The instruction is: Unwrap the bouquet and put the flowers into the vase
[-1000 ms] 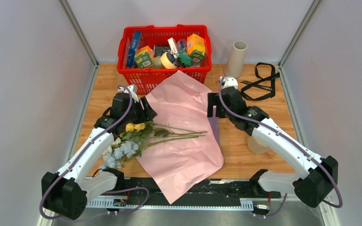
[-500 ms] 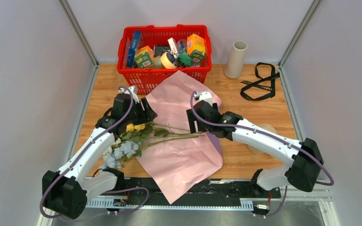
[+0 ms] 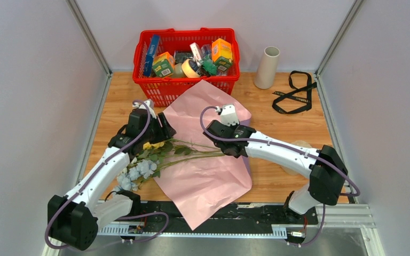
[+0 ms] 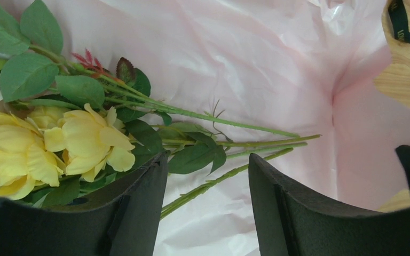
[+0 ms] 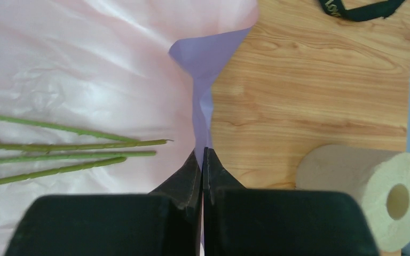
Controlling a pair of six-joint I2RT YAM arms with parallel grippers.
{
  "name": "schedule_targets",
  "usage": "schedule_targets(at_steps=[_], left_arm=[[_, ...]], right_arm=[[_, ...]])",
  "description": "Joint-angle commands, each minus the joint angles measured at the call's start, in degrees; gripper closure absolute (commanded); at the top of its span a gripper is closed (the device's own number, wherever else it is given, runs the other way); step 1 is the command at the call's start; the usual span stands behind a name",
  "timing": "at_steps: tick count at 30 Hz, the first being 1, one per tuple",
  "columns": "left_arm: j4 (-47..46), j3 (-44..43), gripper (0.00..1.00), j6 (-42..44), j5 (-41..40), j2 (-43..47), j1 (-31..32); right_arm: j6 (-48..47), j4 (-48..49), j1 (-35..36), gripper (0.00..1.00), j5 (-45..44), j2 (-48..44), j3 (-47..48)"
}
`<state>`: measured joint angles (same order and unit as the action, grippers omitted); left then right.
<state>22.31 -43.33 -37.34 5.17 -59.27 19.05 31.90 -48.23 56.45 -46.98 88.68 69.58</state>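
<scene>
The black ribbon (image 3: 293,96) is off and the pink paper (image 3: 208,181) lies spread flat. The flowers (image 3: 155,152) lie loose on it. The right gripper (image 5: 203,160) is pinched closed on the lilac sheet (image 5: 205,58). The left gripper (image 4: 208,176) hangs open over the stems. The vase (image 3: 267,66) stands upright at the back and holds no flowers. Judged remaining: clear the paper, then lift and insert the flowers.

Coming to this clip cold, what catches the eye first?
A big crumpled pink paper sheet lies spread in the middle of the wooden table, with yellow, white and pale-blue long-stemmed flowers lying across its left edge. At its right edge the right gripper has its jaws pinched shut on a lilac paper sheet. A bright red plastic basket of groceries stands at the far edge.
</scene>
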Motion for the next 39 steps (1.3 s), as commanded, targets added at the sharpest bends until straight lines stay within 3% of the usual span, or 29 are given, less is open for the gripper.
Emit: schedule_targets(at_steps=[1,8,13,18,31,39], left_arm=[[-2.5,0.8,0.35,-2.2,-1.3,-2.2,0.2],[-0.9,-7.6,0.37,0.3,-9.7,-14.2,6.4],[-7.4,-10.8,0.37,0.0,-7.1,-21.0,11.1],[-9.4,-13.8,0.37,-0.3,-9.6,-28.8,14.3],[-8.9,-17.8,0.39,-2.6,-17.2,-41.7,15.8],[0.1,-22.1,0.4,-5.4,-23.9,-47.8,15.8]], right_arm=[[5.7,-4.9,-1.4,1.0,-7.7,-6.0,-1.7],[12.1,-4.9,-3.6,1.0,-10.4,-16.9,-11.9],[13.9,-4.3,-4.8,1.0,-11.6,-19.8,-14.8],[12.1,-0.6,-7.1,1.0,-10.9,-19.8,-17.7],[6.1,6.6,-11.2,1.0,-8.5,-21.3,-20.8],[2.2,9.4,-16.7,1.0,-5.2,-24.3,-23.2]])
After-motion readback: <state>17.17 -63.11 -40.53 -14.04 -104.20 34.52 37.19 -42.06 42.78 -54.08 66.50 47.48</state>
